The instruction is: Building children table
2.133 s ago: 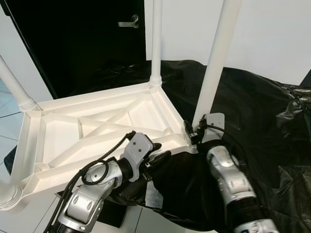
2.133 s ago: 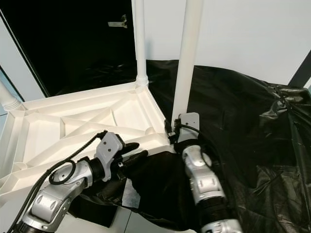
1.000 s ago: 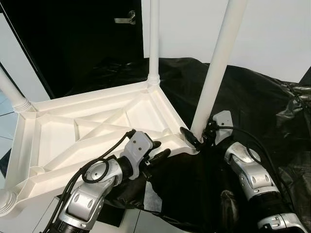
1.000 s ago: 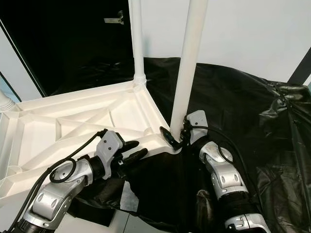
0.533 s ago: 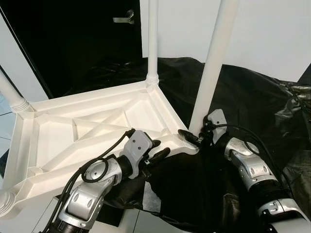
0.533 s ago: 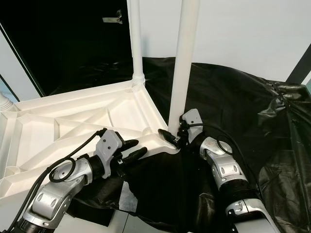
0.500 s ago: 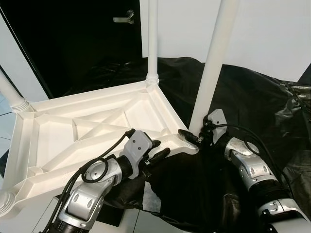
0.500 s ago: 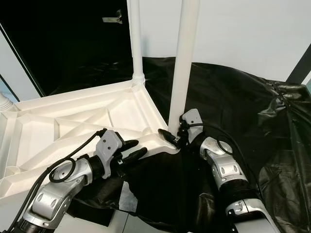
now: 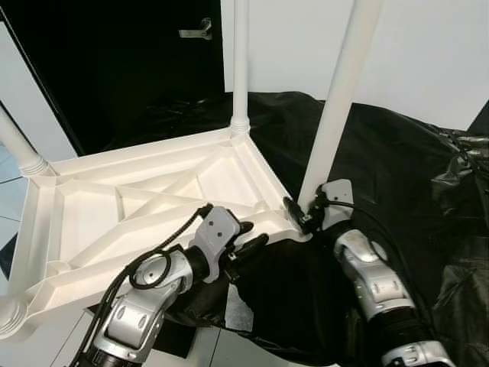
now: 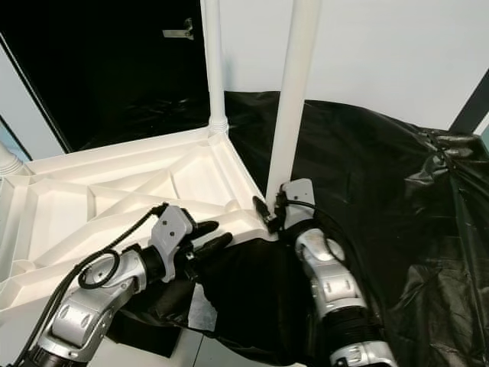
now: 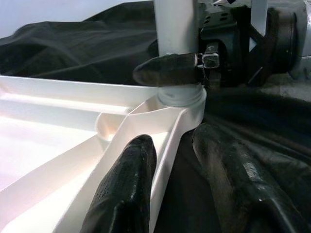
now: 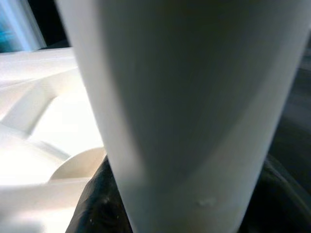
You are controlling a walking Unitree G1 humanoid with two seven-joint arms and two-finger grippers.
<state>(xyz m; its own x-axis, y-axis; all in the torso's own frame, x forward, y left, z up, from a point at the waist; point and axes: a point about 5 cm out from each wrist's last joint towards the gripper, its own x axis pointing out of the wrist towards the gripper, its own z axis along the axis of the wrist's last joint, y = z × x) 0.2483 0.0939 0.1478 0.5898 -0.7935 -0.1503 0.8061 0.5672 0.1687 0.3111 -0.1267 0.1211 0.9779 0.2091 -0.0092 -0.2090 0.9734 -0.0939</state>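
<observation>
So the white plastic kids' table top point(image 9: 153, 206) is lying upside down, ribbed underside up, on black plastic sheeting point(image 9: 397, 176). The right gripper point(image 9: 304, 215) is at the near right corner of the top, fingers closed around the base of the white table leg point(image 9: 336, 115) standing in that corner socket. The left gripper point(image 11: 170, 179) is at the near edge by the same corner, fingers point(image 11: 126, 189) parted with the rim between them, not squeezed. Another leg point(image 9: 241, 69) stands upright at the far corner.
</observation>
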